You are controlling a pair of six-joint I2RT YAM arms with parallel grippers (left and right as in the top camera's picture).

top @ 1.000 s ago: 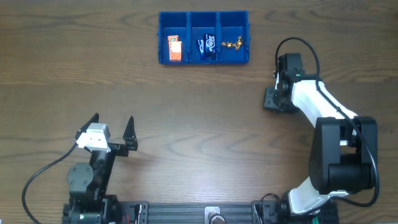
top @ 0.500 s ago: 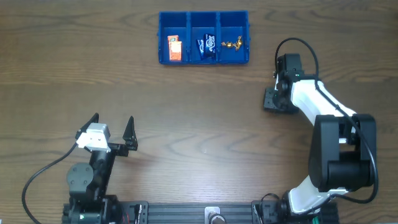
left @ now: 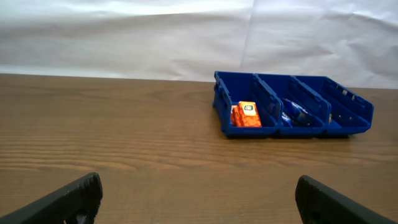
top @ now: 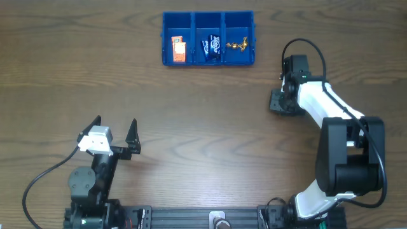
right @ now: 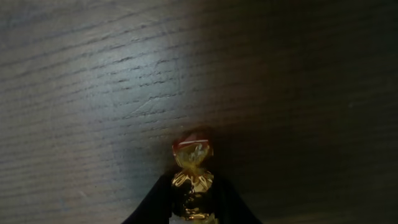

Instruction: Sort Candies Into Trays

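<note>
Gold-wrapped candy (right: 193, 165) is pinched between your right gripper's (right: 194, 200) fingertips: lift straight up, then carry it to the blue tray (top: 208, 62).

A brown wood-grain worktop (top: 203, 95) is stretching across the view; behind it, what looks like white sheeting (left: 124, 31) is hanging.

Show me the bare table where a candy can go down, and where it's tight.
Widest bare patch: the table middle, between the blue tray, the left end effector and the right end effector. Left of the tray is bare too. Crowded: the tray's compartments, and under the right end effector, shut on a gold candy.
</note>
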